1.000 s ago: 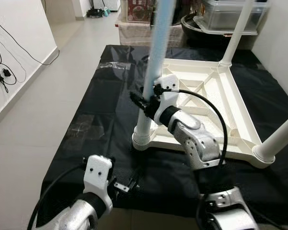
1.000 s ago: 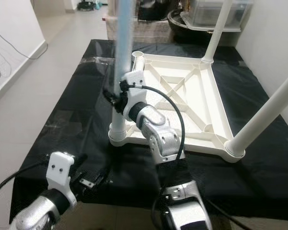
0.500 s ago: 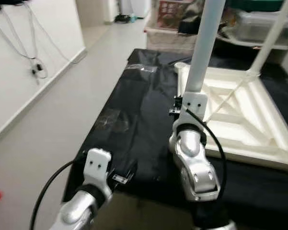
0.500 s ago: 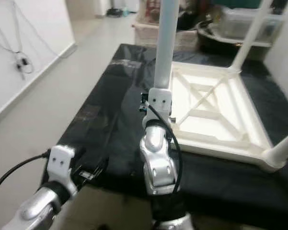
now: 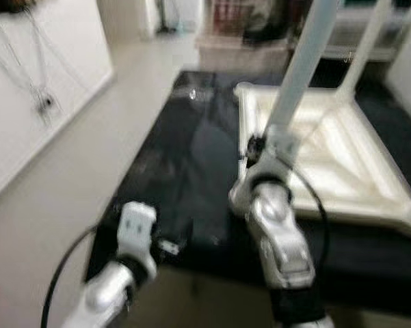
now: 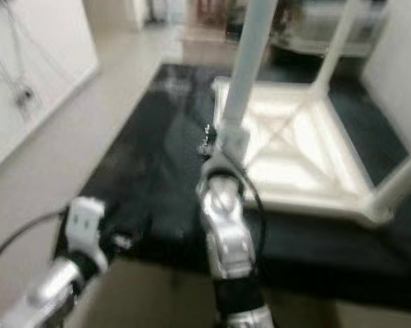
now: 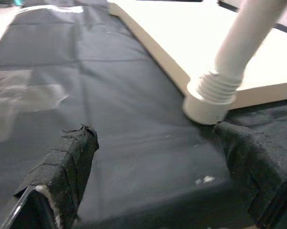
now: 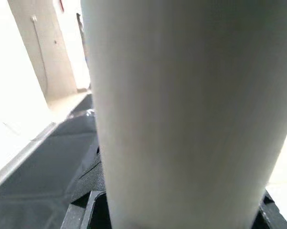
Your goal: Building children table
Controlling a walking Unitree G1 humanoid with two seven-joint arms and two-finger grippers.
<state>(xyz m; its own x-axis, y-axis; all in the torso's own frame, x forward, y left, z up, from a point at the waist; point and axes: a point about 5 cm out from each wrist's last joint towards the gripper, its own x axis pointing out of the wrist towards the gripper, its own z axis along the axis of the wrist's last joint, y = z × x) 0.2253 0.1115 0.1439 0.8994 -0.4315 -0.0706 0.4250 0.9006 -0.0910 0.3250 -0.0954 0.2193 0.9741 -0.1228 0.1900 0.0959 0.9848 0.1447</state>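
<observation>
Upturned white plastic children's table top (image 5: 335, 147) lying on a black sheet-covered surface (image 5: 184, 164), legs pointing up. The right gripper (image 5: 260, 147) clasps the near-left white cylindrical table leg (image 5: 297, 75) just above its threaded socket — the leg sits between its fingers. The left gripper (image 7: 157, 167) hovers low over the surface edge, fingers (image 7: 62, 167) spread wide and holding nothing, near the socket.

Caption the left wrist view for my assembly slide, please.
Open left gripper hovers over black plastic sheet, facing the white table leg threaded into the upturned white tabletop.
</observation>
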